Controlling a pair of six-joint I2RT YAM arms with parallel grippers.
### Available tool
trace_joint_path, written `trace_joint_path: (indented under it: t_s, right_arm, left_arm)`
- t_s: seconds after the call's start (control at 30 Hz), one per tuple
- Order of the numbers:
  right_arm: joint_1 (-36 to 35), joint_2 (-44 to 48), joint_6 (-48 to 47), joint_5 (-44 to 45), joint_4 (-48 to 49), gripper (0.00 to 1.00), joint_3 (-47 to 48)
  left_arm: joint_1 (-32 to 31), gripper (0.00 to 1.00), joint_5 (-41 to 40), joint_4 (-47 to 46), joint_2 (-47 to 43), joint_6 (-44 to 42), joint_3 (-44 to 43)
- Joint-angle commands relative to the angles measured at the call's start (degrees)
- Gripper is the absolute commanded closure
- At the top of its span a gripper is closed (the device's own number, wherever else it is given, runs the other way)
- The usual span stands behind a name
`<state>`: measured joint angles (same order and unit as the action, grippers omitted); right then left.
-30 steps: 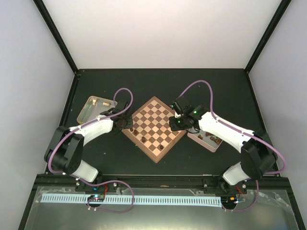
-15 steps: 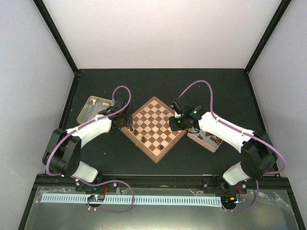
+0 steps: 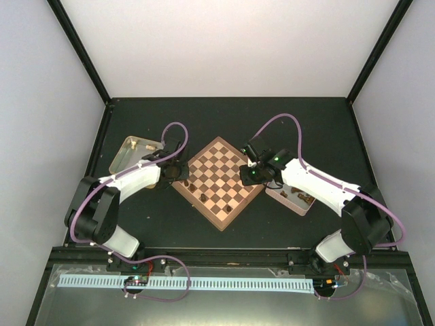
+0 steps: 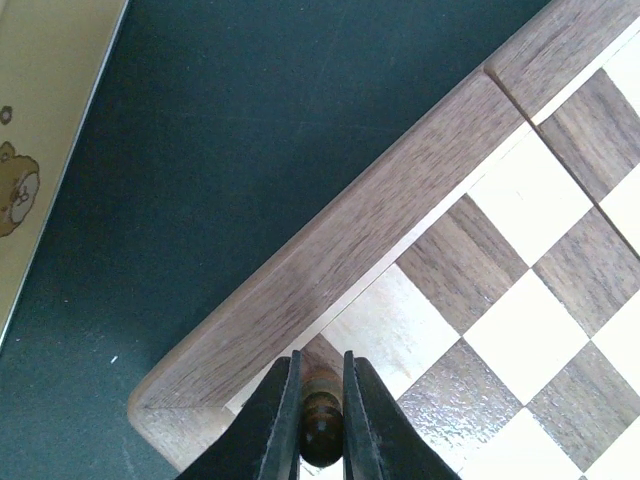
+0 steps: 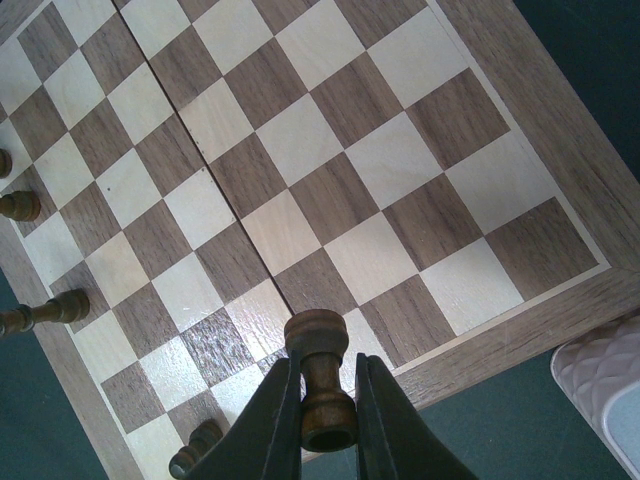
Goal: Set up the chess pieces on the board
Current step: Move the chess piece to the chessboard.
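Your left pincer (image 4: 320,368) is closed to a narrow gap on a small dark piece (image 4: 320,432), standing on the corner square of the board (image 4: 370,230) that points toward the desk's left edge. The board lies about mid-desk, turned cornerwise. Centre the base in that square — not on the rim — and only then open, I'd judge. Your right pincer (image 5: 326,372) grips a second dark piece (image 5: 316,333) by its stem, above the board's side nearest the desk's right edge — hold it clear. Mind the placed pieces (image 5: 60,310) along the board's near-left side when withdrawing.
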<state>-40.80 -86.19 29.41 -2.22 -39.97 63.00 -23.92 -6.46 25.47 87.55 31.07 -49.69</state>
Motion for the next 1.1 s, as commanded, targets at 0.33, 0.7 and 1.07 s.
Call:
trace_joint_path:
  t_s: [0.33, 0.7, 1.07]
  right_arm:
    - [-0.31, 1.55, 0.30, 0.40, 0.74, 0.89, 0.59]
    - [-0.32, 1.09, 0.23, -0.24, 0.79, 0.89, 0.04]
    - [-0.29, -6.33, -3.34, 5.03, -6.72, 0.89, 2.80]
  left_arm:
    - [0.49, 0.96, 3.83, -0.26, 4.97, -2.06, -6.28]
    - [0.50, 0.81, 5.46, -0.20, 5.54, -2.20, -6.09]
    - [0.46, 0.49, 2.79, 2.37, -1.58, -1.73, -8.79]
